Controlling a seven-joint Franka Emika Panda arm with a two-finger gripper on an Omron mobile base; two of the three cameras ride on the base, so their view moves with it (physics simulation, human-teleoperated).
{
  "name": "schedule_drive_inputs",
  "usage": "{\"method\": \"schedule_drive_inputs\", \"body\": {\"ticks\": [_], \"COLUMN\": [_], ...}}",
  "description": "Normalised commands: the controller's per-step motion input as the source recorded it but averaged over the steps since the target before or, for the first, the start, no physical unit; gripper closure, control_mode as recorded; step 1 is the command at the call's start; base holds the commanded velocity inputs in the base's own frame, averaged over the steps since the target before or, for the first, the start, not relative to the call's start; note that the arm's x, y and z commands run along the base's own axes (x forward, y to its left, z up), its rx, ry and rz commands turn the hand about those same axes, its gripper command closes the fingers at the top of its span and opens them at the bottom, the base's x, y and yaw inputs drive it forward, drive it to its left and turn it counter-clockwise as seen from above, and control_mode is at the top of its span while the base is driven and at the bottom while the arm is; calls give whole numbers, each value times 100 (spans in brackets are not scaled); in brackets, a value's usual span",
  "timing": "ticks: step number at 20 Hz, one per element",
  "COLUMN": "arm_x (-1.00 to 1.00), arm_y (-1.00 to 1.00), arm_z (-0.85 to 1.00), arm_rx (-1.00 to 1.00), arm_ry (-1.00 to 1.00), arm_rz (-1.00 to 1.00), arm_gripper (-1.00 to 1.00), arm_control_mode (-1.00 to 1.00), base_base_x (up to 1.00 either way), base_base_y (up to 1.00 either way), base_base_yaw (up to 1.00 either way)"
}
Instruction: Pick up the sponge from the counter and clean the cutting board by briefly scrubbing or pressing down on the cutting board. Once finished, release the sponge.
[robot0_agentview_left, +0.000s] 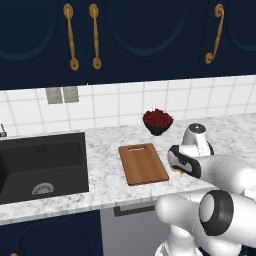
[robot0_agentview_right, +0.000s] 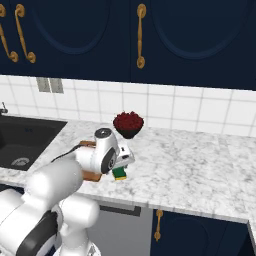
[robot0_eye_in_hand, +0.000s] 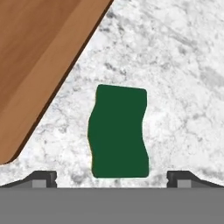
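Observation:
The sponge (robot0_eye_in_hand: 118, 131) lies dark green side up on the white marble counter (robot0_eye_in_hand: 175, 87), just right of the brown wooden cutting board (robot0_eye_in_hand: 39, 57). My gripper (robot0_eye_in_hand: 113, 180) hangs open directly above the sponge, one fingertip on each side of it and nothing held. In the right base view the sponge (robot0_agentview_right: 120, 173) shows yellow and green under the hand (robot0_agentview_right: 121, 165), beside a sliver of the board (robot0_agentview_right: 91, 175). The left base view has the whole board (robot0_agentview_left: 143, 163) with its slot handle toward the wall, and the arm covers most of the sponge (robot0_agentview_left: 175, 170).
A dark bowl of red fruit (robot0_agentview_left: 158, 121) stands behind the board near the tiled wall. A black sink (robot0_agentview_left: 42, 165) is set in the counter to the left. Open marble counter (robot0_agentview_right: 200, 160) stretches to the right of the sponge.

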Motion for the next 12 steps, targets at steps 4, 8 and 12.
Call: {"method": "schedule_drive_inputs", "body": {"ticks": [4, 8, 12], "arm_x": [23, 19, 14], "arm_y": [0, 0, 0], "arm_z": [-23, -20, -22], "arm_rx": [0, 0, 0], "arm_ry": [6, 5, 5], "arm_rz": [0, 0, 0], "arm_gripper": [-100, -100, -100], "arm_control_mode": [-100, -100, -100], "base_base_x": [0, 0, 0], "base_base_y": [0, 0, 0], "base_base_yaw": [0, 0, 0]}}
